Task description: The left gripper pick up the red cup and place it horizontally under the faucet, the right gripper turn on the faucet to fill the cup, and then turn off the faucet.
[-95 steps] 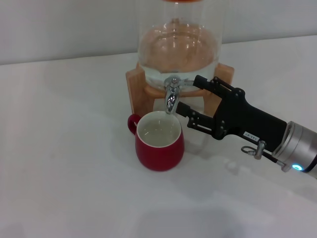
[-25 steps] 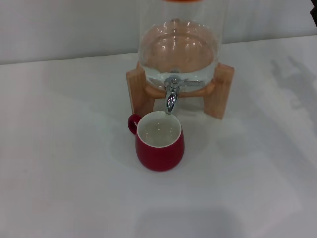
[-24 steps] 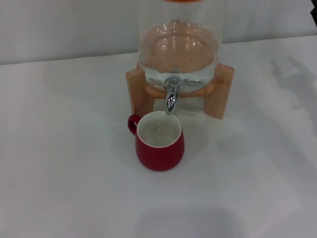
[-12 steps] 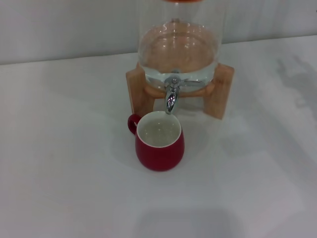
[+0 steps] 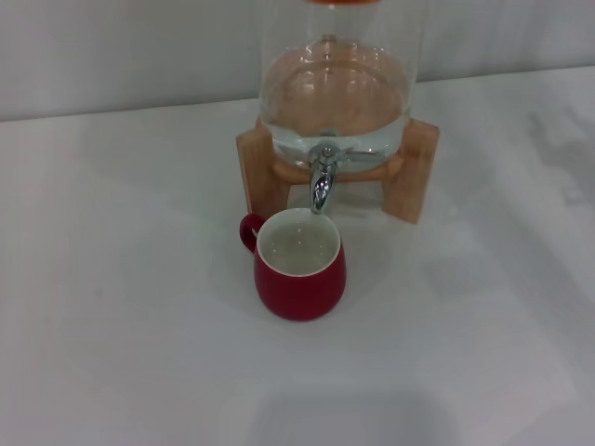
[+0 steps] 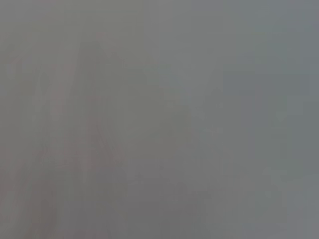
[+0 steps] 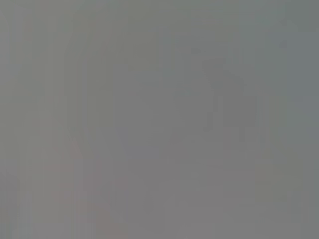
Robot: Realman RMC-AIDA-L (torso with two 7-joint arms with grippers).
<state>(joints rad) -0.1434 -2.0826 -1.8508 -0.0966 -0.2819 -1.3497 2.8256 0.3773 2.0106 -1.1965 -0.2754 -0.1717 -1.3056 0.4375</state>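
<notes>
The white tabletop (image 5: 112, 307) filled the head view from its left edge to its right edge, with a pale wall behind it. Neither arm appeared on it, and both wrist views showed only a featureless grey blur, so whether the jaws of the left gripper were wide, narrow or holding anything could not be told; those of the right gripper were open, but how far, and whether they were holding anything, could not be told either.

Left of centre, the small red loop handle (image 5: 249, 230) of the cup pointed toward the robot's left and slightly toward the dispenser. The small rounded glossy red ceramic cup with a white inside (image 5: 299, 265) stood upright on the tabletop near the middle of the view, its mouth open upward. The inside looked pale; whether any water lay in it could not be judged.

Just behind the cup and above its far rim hung the small shiny chrome faucet (image 5: 322, 179), its spout pointing down toward the cup's opening, not touching the rim. No stream of water showed between spout and cup. The faucet came out of the front of a clear glass dispenser (image 5: 337, 84) that held water in its lower part. The dispenser rested on a light wooden stand (image 5: 420, 167), one leg showing left of the faucet and another to the right.

Further right, faint grey shadows lay on the bare tabletop.
</notes>
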